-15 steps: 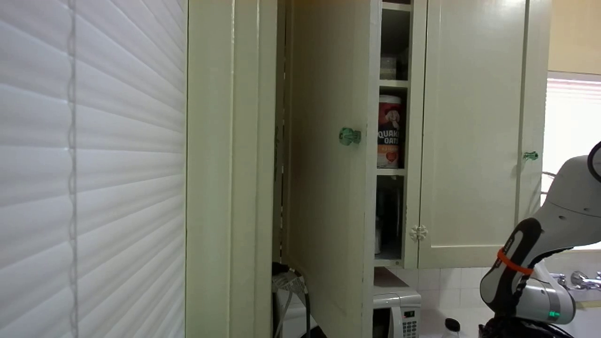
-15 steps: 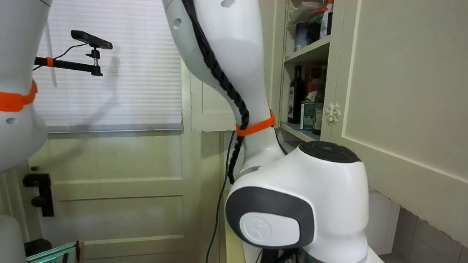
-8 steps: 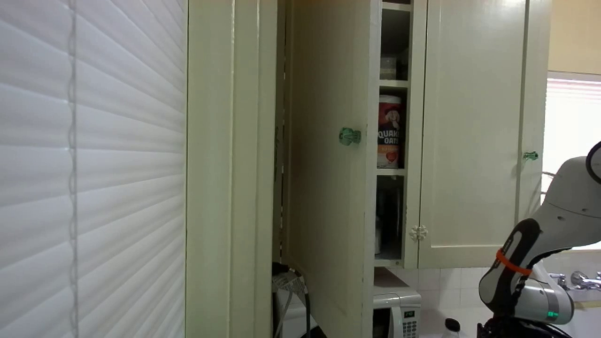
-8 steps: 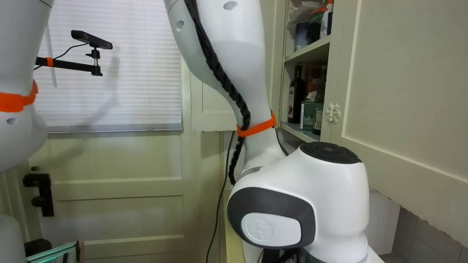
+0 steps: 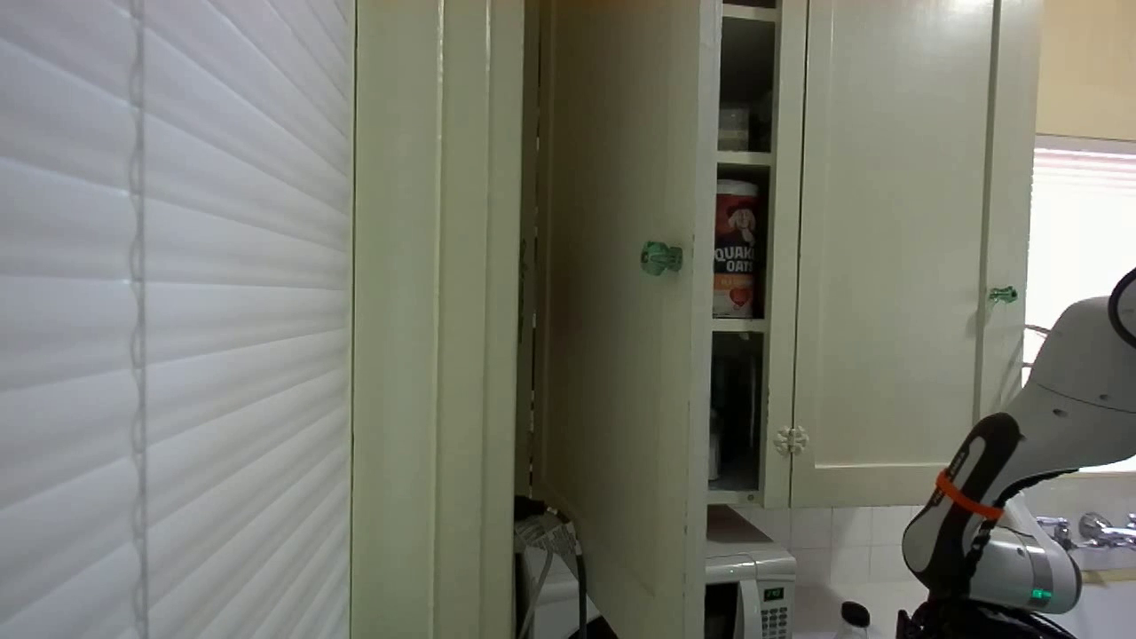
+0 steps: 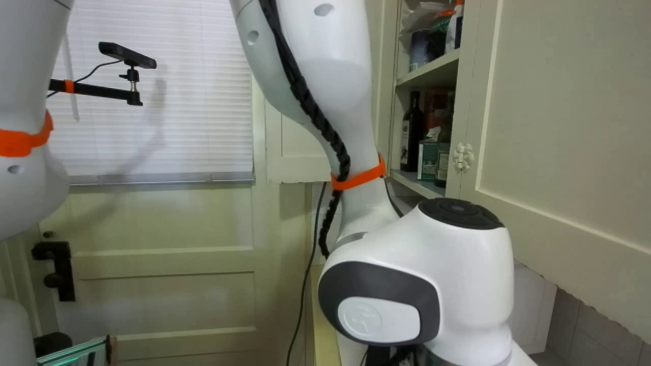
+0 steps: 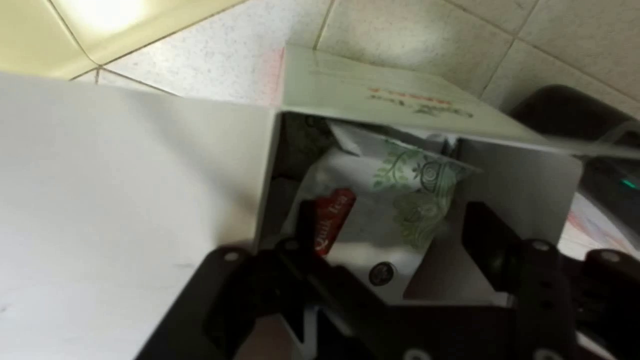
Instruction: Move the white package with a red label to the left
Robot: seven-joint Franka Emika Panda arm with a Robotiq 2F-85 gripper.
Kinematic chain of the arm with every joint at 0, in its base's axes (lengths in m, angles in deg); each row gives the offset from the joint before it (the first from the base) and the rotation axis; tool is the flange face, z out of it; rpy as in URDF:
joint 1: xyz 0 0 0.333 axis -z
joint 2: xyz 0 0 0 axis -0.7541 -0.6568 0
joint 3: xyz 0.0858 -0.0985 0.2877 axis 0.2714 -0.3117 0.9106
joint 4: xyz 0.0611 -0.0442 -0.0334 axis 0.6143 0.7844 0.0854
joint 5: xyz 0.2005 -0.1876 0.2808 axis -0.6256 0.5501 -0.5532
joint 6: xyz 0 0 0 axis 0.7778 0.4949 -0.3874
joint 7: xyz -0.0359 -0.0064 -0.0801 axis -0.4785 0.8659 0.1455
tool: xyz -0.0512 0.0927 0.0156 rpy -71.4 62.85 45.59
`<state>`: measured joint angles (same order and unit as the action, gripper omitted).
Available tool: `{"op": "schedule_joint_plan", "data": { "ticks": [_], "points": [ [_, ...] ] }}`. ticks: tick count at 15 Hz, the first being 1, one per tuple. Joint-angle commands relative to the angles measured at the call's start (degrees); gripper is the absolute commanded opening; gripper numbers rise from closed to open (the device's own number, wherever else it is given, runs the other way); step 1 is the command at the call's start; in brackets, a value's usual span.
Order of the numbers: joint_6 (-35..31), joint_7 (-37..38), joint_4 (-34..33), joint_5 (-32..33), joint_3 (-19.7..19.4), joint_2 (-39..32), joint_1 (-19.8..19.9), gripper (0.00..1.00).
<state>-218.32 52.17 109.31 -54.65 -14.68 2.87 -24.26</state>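
Plainly, the claw [image 7: 390, 217] has its fingers [image 7: 485, 245] spread well apart, and the white package [image 7: 375, 210] lies ahead of it, showing in the gap between them, inside an open box [image 7: 525, 185]. The red label [image 7: 336, 217], lettered "Quik Tea", sits on the side nearer one finger, whose tip hides its edge; whether that finger touches the wrapper I cannot tell. Green print [image 7: 425, 200] runs down the side toward the other finger, and a small dark round mark [image 7: 382, 273] shows lower, between the two. A printed flap [image 7: 380, 95] stands beyond the claw along the box's far rim, with the tiled counter [image 7: 425, 35] past it. A broad pale panel [image 7: 125, 210] stretches out beside the claw, while a dark object [image 7: 565, 110], too blurred to name, is on its opposite side. In both exterior views the arm [image 6: 422, 284] reaches down, the claw largely cut off by the lower edge. Higher than the claw, in an exterior view, an oats canister [image 5: 736, 257] stands on a cabinet shelf [image 5: 738, 326].
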Motion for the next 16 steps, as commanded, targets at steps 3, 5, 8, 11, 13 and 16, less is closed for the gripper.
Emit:
{"op": "schedule_joint_plan", "data": {
  "ticks": [3,5,8,11,13,16],
  "points": [
    [-3.14,-3.75,-0.39,-1.35,4.07,-1.49,4.18,0.45],
    [-3.74,-4.6,-0.27,-1.33,5.65,-1.55,5.61,0.44],
    [-4.56,-5.32,-0.08,-0.98,7.47,-1.74,7.19,0.52],
    [-5.05,-6.04,0.2,-0.88,8.99,-1.49,8.74,0.48],
    [-4.83,-6.42,0.79,-0.86,9.63,-0.73,9.67,0.36],
    [-3.78,-7.3,2.38,-0.94,10.94,1.01,11.44,0.03]
  ]
}}
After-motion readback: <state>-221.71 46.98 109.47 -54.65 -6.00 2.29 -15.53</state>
